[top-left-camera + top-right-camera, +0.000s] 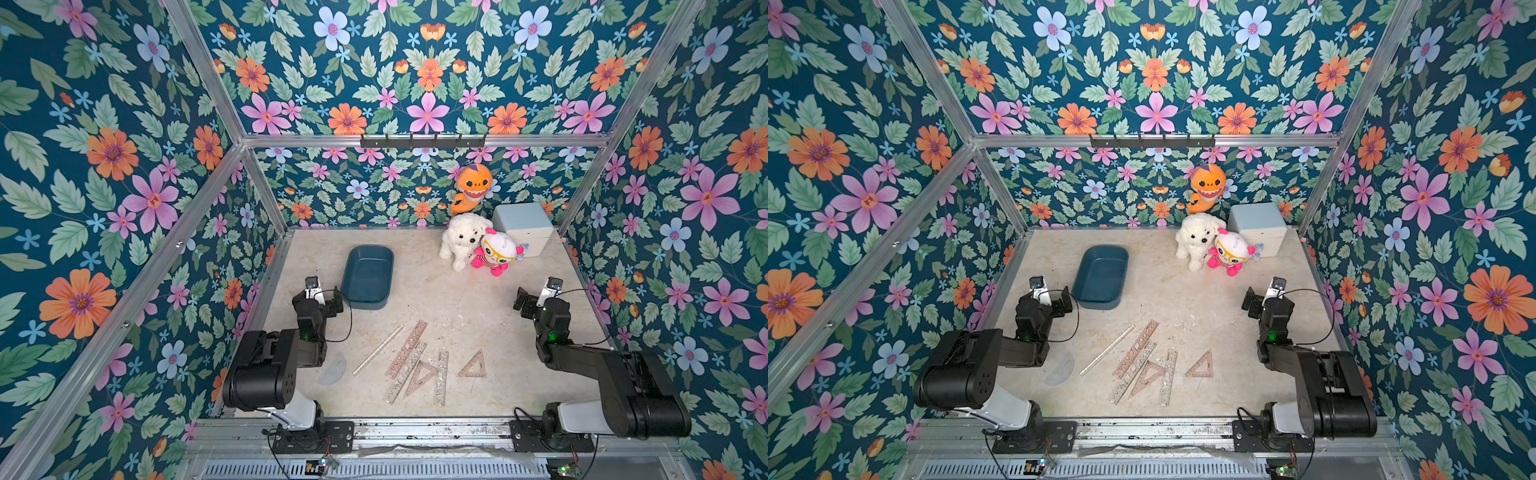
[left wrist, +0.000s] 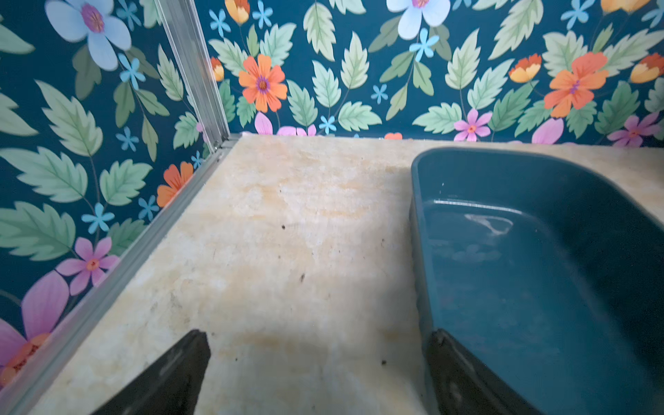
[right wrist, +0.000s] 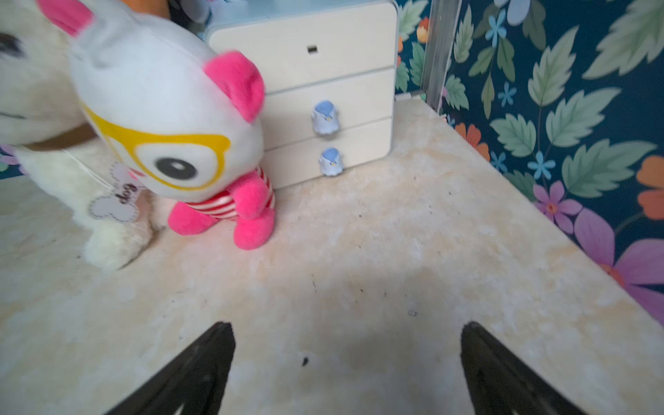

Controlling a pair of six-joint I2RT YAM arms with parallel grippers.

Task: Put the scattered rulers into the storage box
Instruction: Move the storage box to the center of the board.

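**Top views: rulers (image 1: pixel 406 350) loose on the table (image 1: pixel 440 299), storage box (image 1: pixel 367 276) empty**

In both top views the dark teal storage box sits on the left half of the table, toward the back, with nothing inside it. All the rulers lie flat near the front edge, well apart from the box.

- A clear straight ruler (image 1: pixel 378 350) slants on the left of the group.
- Just beside it lie two stencil rulers, one pinkish (image 1: pixel 409 345) and one lower (image 1: pixel 399 384) and clear, both on the same slant.
- A triangular set square (image 1: pixel 422 376) overlaps the lower one and touches a third stencil ruler (image 1: pixel 441 378), which points front to back.
- A second set square (image 1: pixel 473 365) lies alone to the right.
- A clear protractor (image 1: pixel 333 370) lies at the far left, close against the left arm's elbow.

The left gripper (image 2: pixel 319 332) is spread wide and holds nothing — only bare table shows between its fingers. It sits just beside the box's near left corner. In the left wrist view one finger (image 2: pixel 452 373) shows against the box's near wall, but I cannot tell if they touch.

The right gripper (image 3: pixel 347 325) is also spread wide and empty, over bare table on the right side. It faces a white dog plush (image 1: pixel 459 239), a pink-and-white doll (image 1: pixel 496 249) and a pale drawer cabinet (image 1: pixel 524 226) at the back.
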